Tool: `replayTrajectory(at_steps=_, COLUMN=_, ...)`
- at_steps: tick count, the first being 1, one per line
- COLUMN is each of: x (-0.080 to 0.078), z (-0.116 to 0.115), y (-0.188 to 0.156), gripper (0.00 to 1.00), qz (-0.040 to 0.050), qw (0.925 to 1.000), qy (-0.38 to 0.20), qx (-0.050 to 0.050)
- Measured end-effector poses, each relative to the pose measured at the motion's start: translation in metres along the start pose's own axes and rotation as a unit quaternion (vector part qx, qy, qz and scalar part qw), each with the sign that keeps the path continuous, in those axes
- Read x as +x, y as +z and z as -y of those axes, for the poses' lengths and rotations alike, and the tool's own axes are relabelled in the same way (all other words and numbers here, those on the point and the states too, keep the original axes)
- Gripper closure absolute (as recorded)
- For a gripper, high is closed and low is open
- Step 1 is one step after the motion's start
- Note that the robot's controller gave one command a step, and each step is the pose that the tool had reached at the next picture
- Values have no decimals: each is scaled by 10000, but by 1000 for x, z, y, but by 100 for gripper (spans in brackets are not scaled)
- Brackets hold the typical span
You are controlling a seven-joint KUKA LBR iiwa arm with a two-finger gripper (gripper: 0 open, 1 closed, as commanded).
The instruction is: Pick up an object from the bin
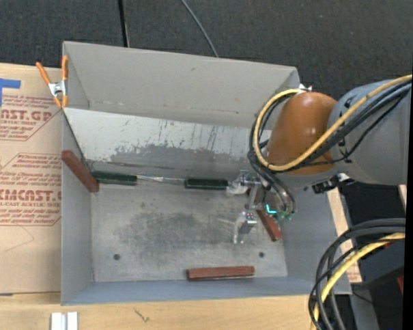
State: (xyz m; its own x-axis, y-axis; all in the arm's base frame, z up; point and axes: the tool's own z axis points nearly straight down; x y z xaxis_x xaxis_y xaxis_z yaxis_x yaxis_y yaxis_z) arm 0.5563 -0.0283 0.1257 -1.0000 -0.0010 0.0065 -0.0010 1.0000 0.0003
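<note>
A short reddish-brown block (271,229) lies tilted on the right side of the bin's floor, just beside the gripper (243,232), which hangs low over the floor to its left. Whether the gripper is open or closed cannot be told. A longer reddish-brown bar (220,272) lies along the near wall. Two dark green handles (205,185) (114,179) lie along the foot of the grey bin's (176,84) back wall. Another brown block (80,171) leans at the left wall.

Grey arm (375,144), orange wrist cover (300,127), yellow and black cables (256,136).
</note>
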Motion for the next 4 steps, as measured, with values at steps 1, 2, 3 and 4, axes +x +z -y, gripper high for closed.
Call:
replayTrajectory(at_steps=1, x=-2, z=0, y=-4, gripper=0, qz=37, qw=10000, qy=-1, qx=3)
replayTrajectory(at_steps=2, x=-6, z=15, y=19, gripper=0, qz=74, qw=9976, qy=-685, qx=1)
replayTrajectory(at_steps=3, x=-20, z=66, y=53, gripper=0, qz=53, qw=9885, qy=-1514, qx=-1)
replayTrajectory(at_steps=4, x=-22, z=78, y=54, gripper=0, qz=118, qw=9844, qy=-1755, qx=16)
